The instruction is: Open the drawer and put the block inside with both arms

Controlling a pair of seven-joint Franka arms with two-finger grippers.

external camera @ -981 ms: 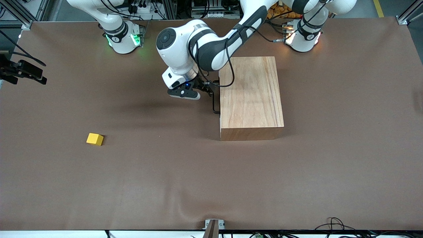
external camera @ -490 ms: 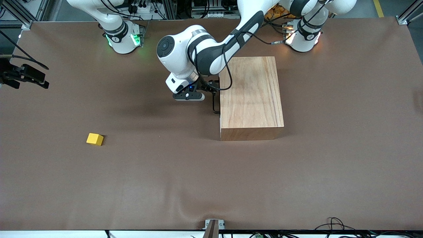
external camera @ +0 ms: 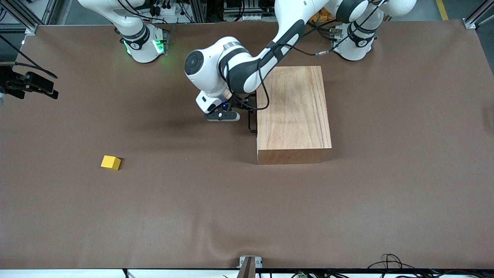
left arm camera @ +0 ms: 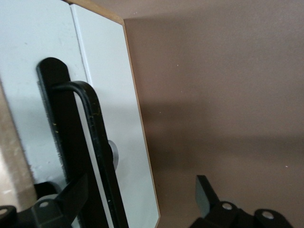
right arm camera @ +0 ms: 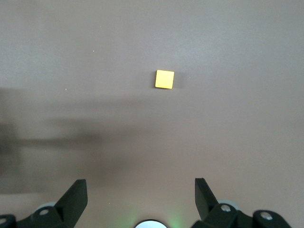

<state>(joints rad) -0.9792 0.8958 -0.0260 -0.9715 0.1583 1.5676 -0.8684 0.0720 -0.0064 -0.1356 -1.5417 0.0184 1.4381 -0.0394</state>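
The wooden box [external camera: 293, 112] stands mid-table with its drawer pushed in. The drawer's white front panel [left arm camera: 109, 95] and black wire handle [external camera: 252, 122] face the right arm's end of the table. My left gripper [external camera: 245, 107] is right at that front, open. In the left wrist view the handle [left arm camera: 97, 142] runs between the gripper's [left arm camera: 141, 190] spread fingers, close to one of them. The yellow block [external camera: 110, 162] lies on the mat toward the right arm's end, nearer the front camera than the box. My right gripper [right arm camera: 141, 187] hangs open high over the mat, the block [right arm camera: 164, 79] far below it.
Brown mat [external camera: 247, 208] covers the whole table. The right arm's base [external camera: 142, 42] glows green and the left arm's base [external camera: 353, 44] stands at the back edge. Cables [external camera: 389, 262] lie along the front edge.
My left hand has come down at the drawer front, staying open by the handle. Box and block have not moved.
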